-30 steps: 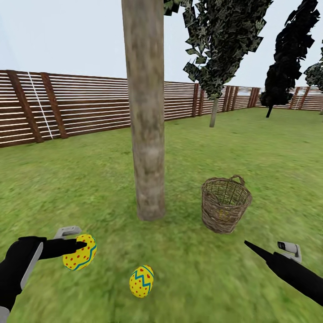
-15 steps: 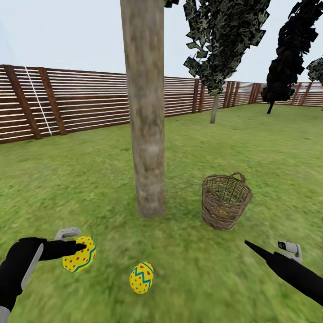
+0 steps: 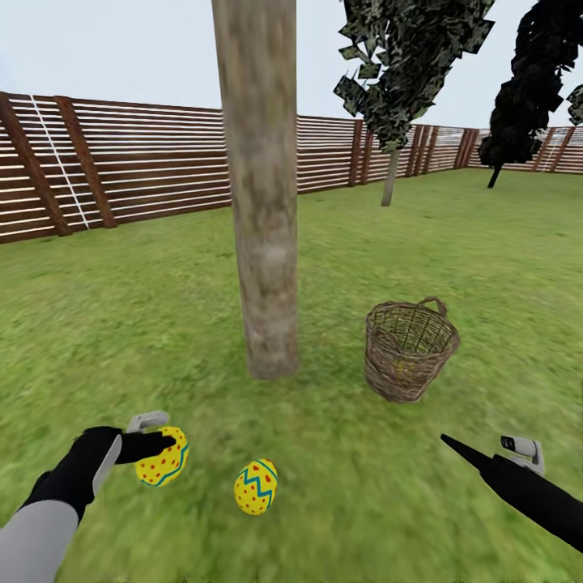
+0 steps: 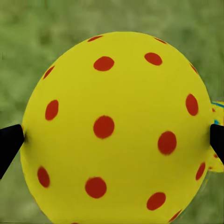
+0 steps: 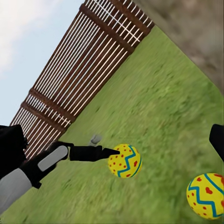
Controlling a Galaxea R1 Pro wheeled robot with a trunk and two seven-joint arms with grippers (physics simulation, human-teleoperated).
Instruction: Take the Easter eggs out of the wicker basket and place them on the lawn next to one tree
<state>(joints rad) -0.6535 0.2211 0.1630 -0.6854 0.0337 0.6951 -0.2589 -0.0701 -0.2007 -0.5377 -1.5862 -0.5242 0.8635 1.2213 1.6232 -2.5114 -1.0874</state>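
Presently, the left gripper (image 3: 166, 447) was clenched on a bright yellow egg with red dots and a blue stripe (image 3: 163, 457), held just above the mottled green lawn (image 3: 121, 324). The left wrist view confirmed the grasp: a black fingertip (image 4: 9, 144) pressed each side of that egg (image 4: 116, 130). A second yellow egg with a blue zigzag and red hearts (image 3: 256, 487) lay on the grass, near the held one and in front of the thick grey-brown tree trunk (image 3: 261, 194). The round woven brown wicker basket (image 3: 409, 350) stood upright on the lawn to the right of the trunk, close by but apart from it. Something yellowish showed faintly through its weave; what it was could not be told. The right gripper (image 3: 453, 445) hung over the grass in front of the basket with nothing seen in it; whether it was released or clenched could not be told. A brown slatted wooden fence (image 3: 146, 162) ran behind the lawn.
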